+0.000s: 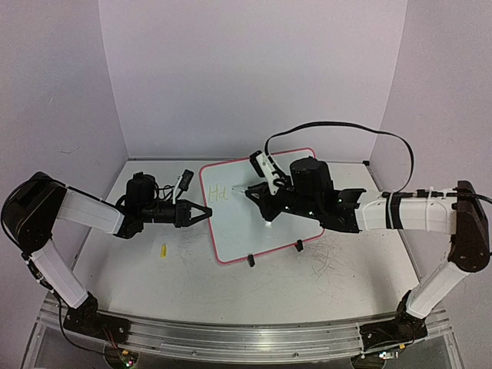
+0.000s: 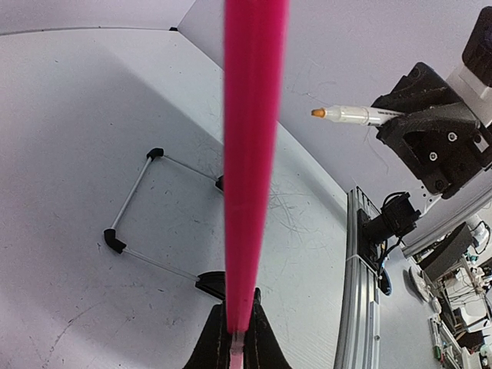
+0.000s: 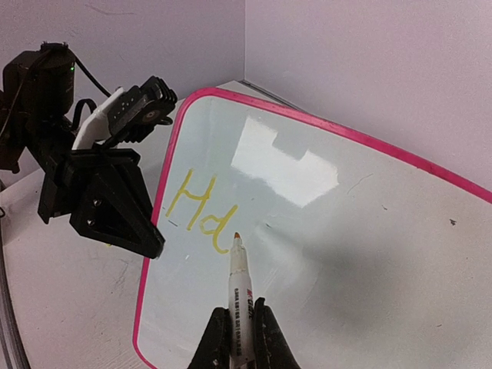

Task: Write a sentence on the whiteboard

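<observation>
1. Well, the whiteboard [image 1: 238, 231] sat at table centre, clip feet [image 1: 250, 261] along its 6 o'clock edge.
2. The left gripper [image 1: 206, 213] pinched its pink rim at 9 o'clock.
3. The right gripper [image 3: 238, 327] was clamped on a marker [image 3: 237, 280] — tip close beside the writing, at its 3 o'clock.
4. Of the sentence [image 3: 198, 211] only a yellow-green "Hd" showed — toward the board's 10 o'clock.

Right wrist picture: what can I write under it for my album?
Right gripper holds a marker by the yellow letters "Hd" on the whiteboard; left gripper grips its rim.
</observation>
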